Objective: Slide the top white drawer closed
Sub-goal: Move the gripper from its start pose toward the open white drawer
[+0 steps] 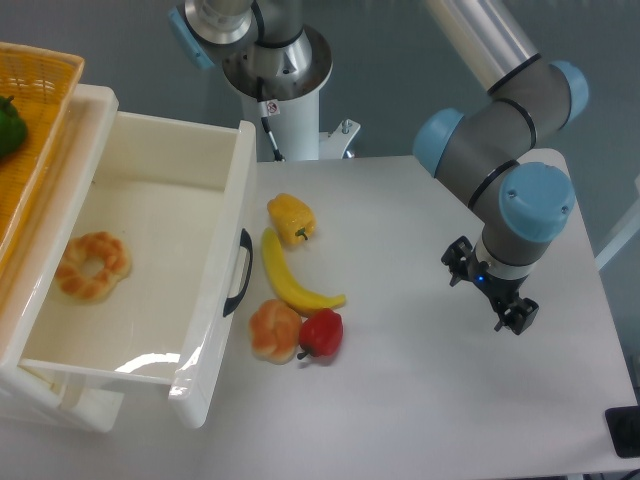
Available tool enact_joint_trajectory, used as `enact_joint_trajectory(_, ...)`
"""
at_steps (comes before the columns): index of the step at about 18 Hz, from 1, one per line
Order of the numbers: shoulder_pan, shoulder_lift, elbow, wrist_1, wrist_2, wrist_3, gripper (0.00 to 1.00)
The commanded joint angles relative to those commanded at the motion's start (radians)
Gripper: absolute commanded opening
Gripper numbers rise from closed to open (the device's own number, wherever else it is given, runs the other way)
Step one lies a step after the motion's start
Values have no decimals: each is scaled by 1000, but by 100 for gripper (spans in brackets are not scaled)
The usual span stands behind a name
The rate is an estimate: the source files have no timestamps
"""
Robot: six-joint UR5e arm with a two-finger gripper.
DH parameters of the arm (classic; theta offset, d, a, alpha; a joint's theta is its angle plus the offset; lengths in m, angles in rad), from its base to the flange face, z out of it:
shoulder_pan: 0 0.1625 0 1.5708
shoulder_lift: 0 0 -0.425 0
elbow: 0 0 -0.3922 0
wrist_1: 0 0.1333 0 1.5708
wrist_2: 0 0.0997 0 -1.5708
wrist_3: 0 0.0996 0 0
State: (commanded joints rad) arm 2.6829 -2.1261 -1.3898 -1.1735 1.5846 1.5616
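At far left we see the top white drawer (150, 270) pulled well out over the surface (430, 400), a ring-shaped pastry (92, 266) lying inside; just beside its black handle (238, 272) lie a banana (290, 282) and a red pepper (321, 334); well apart at right hangs our claw (490, 290), its fingers open.

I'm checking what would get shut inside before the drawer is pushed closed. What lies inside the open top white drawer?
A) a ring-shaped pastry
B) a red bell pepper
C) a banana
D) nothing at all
A: a ring-shaped pastry rests on the floor of the top white drawer, while the banana and the red bell pepper lie outside on the table beside the drawer's black handle.
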Motion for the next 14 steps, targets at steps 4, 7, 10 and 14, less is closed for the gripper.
enact_joint_trajectory(4, 3, 0, -2, 2, -15, 0, 100)
enact_joint_trajectory(7, -6, 2, -14, 2, -20, -18, 100)
enact_joint_trajectory(10, -3, 14, -76, 50, -21, -25, 100)
enact_joint_trajectory(14, 9, 28, -143, 121, -64, -28, 100)
